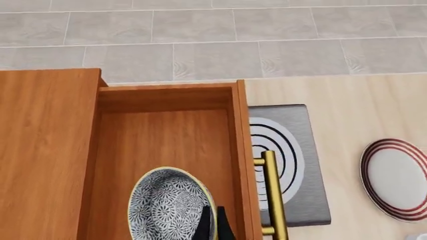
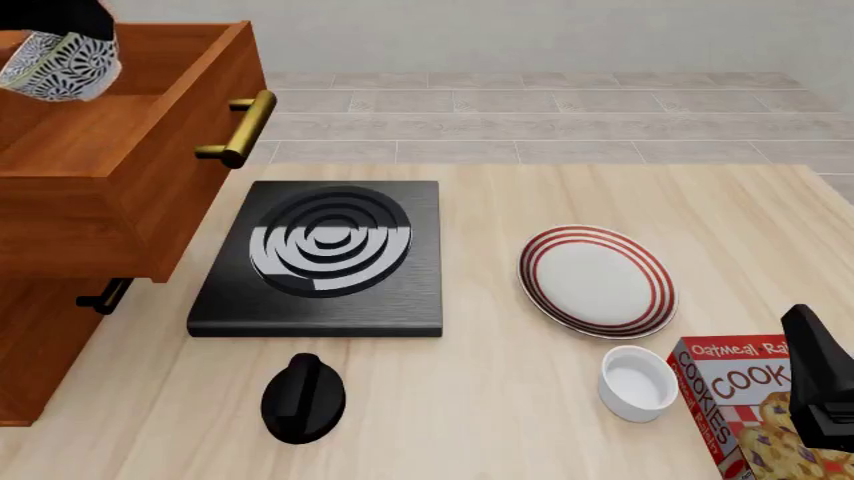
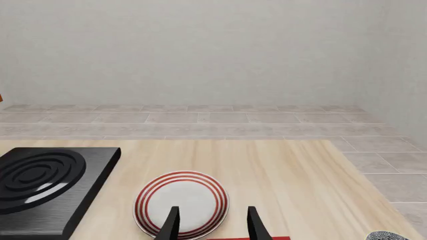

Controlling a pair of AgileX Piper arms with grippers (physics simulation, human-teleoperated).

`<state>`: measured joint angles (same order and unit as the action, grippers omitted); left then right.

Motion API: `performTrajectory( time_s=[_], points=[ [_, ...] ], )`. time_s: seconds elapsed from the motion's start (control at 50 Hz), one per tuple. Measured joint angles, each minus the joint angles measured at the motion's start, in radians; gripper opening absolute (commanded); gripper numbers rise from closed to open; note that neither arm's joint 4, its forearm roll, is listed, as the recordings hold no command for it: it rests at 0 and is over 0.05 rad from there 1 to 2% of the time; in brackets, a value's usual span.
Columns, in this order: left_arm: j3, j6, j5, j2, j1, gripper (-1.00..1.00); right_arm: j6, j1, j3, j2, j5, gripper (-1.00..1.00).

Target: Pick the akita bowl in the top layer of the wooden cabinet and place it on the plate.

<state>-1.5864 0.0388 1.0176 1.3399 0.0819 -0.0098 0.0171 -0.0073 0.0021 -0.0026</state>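
We hold the akita bowl (image 2: pixel 56 65) by its rim in the left gripper (image 1: pixel 215 222), fingers pinched on it, raised above the open top layer (image 2: pixel 160 180) of the wooden cabinet (image 2: pixel 40 340), so it appears clear of the drawer walls. Right of the cabinet sits the stove burner (image 2: pixel 324 255), and right of that the plate (image 2: pixel 597 280), bare and waiting for the bowl. Farthest from the cabinet, our right gripper (image 3: pixel 210 220) rests with fingers spread, holding nothing, near the cookie box (image 2: pixel 747 400).
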Motion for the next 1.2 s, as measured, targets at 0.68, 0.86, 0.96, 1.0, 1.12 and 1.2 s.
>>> performTrajectory(
  time_s=[0.68, 0.86, 0.96, 1.0, 1.12, 1.2],
  points=[
    [-0.148, -0.072, -0.008, -0.025, 0.075, -1.00, 0.000, 0.000, 0.000, 0.000, 0.000, 1.00],
    [-0.173, -0.095, -0.006, -0.030, 0.110, -1.00, 0.000, 0.000, 0.000, 0.000, 0.000, 1.00],
    [-0.190, -0.106, -0.003, -0.028, 0.133, -1.00, 0.000, 0.000, 0.000, 0.000, 0.000, 1.00],
    [-0.196, -0.110, -0.002, -0.027, 0.142, -1.00, 0.000, 0.000, 0.000, 0.000, 0.000, 1.00],
    [-0.209, -0.122, -0.001, -0.022, 0.169, -1.00, 0.000, 0.000, 0.000, 0.000, 0.000, 1.00],
    [-0.221, -0.129, 0.000, -0.015, 0.185, -1.00, 0.000, 0.000, 0.000, 0.000, 0.000, 1.00]
  ],
)
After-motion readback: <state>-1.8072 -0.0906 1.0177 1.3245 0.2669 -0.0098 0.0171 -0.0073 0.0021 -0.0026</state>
